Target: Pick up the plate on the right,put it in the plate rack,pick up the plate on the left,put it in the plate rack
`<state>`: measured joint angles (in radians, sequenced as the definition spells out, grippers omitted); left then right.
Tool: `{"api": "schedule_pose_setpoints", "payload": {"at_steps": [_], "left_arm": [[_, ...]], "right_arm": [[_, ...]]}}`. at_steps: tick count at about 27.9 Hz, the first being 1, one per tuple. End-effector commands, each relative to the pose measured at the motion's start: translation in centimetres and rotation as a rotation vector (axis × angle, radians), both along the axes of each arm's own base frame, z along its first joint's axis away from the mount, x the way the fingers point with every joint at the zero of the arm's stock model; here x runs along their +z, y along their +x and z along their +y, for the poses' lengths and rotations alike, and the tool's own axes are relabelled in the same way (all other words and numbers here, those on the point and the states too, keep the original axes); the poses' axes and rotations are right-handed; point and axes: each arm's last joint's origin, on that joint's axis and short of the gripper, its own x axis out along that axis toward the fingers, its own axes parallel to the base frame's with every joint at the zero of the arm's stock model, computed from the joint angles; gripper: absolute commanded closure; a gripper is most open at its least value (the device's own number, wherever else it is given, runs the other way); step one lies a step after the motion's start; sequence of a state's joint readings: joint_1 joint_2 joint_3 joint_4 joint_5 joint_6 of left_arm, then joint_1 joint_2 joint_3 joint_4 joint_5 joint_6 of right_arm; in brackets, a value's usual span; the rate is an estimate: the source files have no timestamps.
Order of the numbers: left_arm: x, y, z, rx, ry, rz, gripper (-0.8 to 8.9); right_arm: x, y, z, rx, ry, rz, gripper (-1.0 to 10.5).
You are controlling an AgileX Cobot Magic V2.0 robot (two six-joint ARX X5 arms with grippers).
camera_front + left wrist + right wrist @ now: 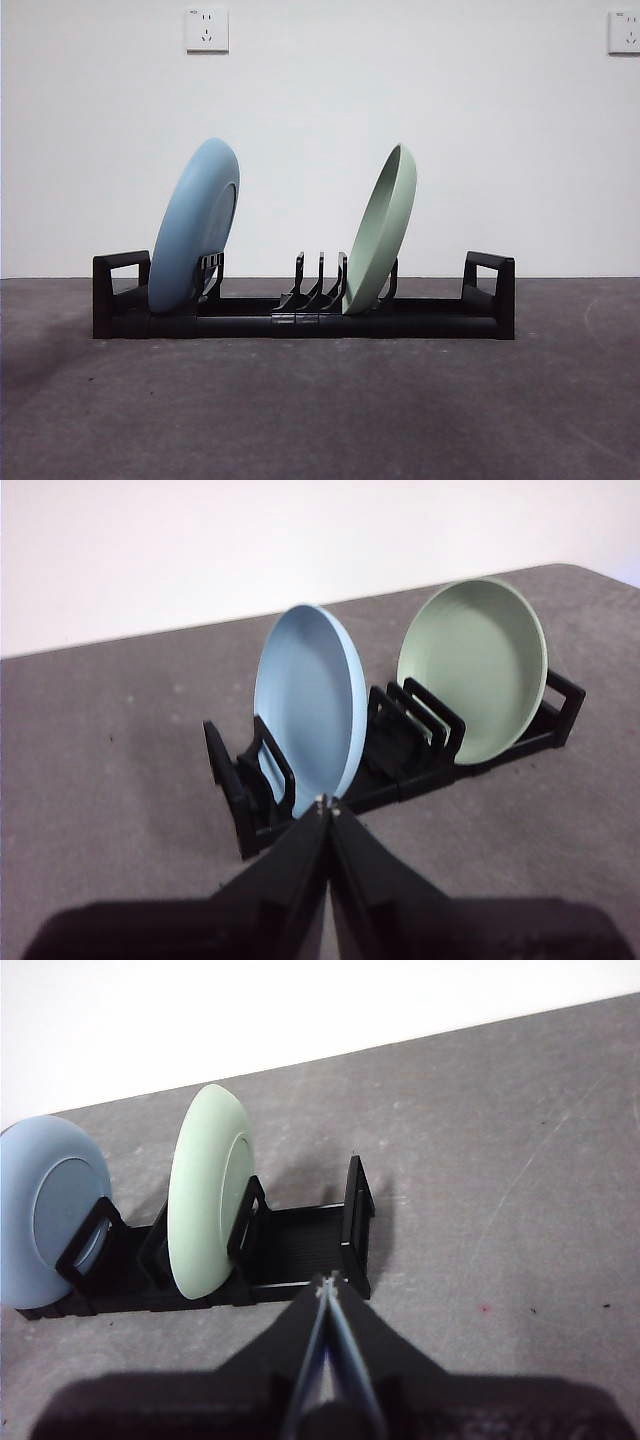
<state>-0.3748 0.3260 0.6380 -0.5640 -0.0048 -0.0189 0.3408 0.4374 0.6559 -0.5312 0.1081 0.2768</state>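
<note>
The black plate rack lies across the grey table. A blue plate stands on edge in its left slots, leaning right. A green plate stands on edge near the middle, also leaning right. In the left wrist view my left gripper is shut and empty, held back from the blue plate and the green plate. My right gripper is shut and empty too, back from the rack's right handle and the green plate. Neither arm shows in the front view.
Grey table stretches in front of the rack. A white wall stands behind, with one power socket at upper left and another at upper right.
</note>
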Motion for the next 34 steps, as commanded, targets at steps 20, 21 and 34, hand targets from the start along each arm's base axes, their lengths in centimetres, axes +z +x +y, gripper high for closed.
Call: {"api": "schedule_pose_setpoints", "payload": {"at_steps": [20, 21, 34], "left_arm": [[-2.6, -0.6, 1.0, 0.084, 0.077, 0.002, 8.17], [-3.2, -0.4, 1.2, 0.107, 0.078, -0.018, 8.17], [-10.8, 1.3, 2.4, 0.302, 0.042, -0.160, 8.17]], "right_arm": [[-0.2, 0.1, 0.0, -0.008, 0.013, 0.011, 9.5], [-0.2, 0.1, 0.0, -0.008, 0.013, 0.011, 9.5], [-0.2, 0.1, 0.0, -0.009, 0.012, 0.011, 9.5]]}}
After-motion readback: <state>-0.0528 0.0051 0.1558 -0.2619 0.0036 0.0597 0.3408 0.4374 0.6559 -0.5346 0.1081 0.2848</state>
